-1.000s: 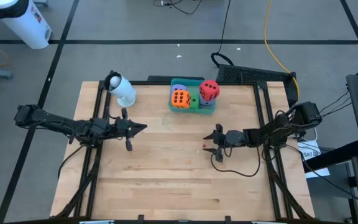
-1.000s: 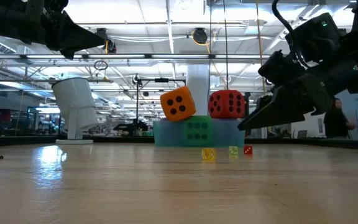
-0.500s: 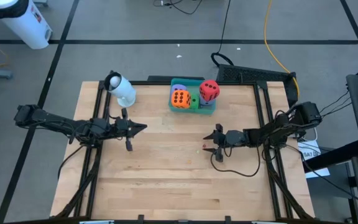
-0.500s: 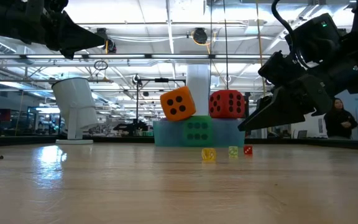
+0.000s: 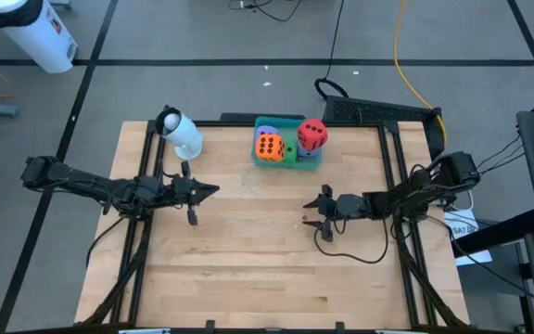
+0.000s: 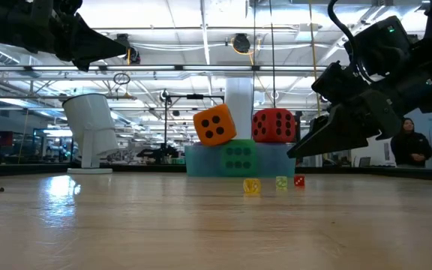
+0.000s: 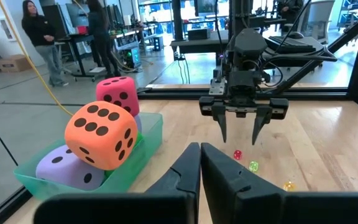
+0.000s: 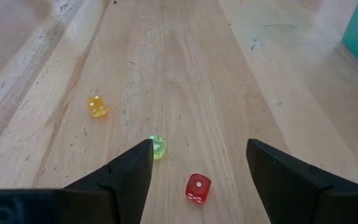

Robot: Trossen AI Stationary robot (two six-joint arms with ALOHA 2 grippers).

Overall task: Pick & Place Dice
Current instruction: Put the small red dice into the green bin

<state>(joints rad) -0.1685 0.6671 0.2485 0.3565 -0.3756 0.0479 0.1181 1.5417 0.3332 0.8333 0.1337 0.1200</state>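
A teal tray at the table's far edge holds large soft dice: orange and red rest on top of a green one and a light purple one. Three tiny translucent dice lie on the wood: yellow, green and red. My right gripper hangs open just above and short of them, slanting down, touching nothing. My left gripper is shut and level, left of centre, nothing in it.
A white cup stands at the table's far left. A black cable loops in the air from my right arm. Bare wood lies toward the near edge. People stand in the room beyond the table.
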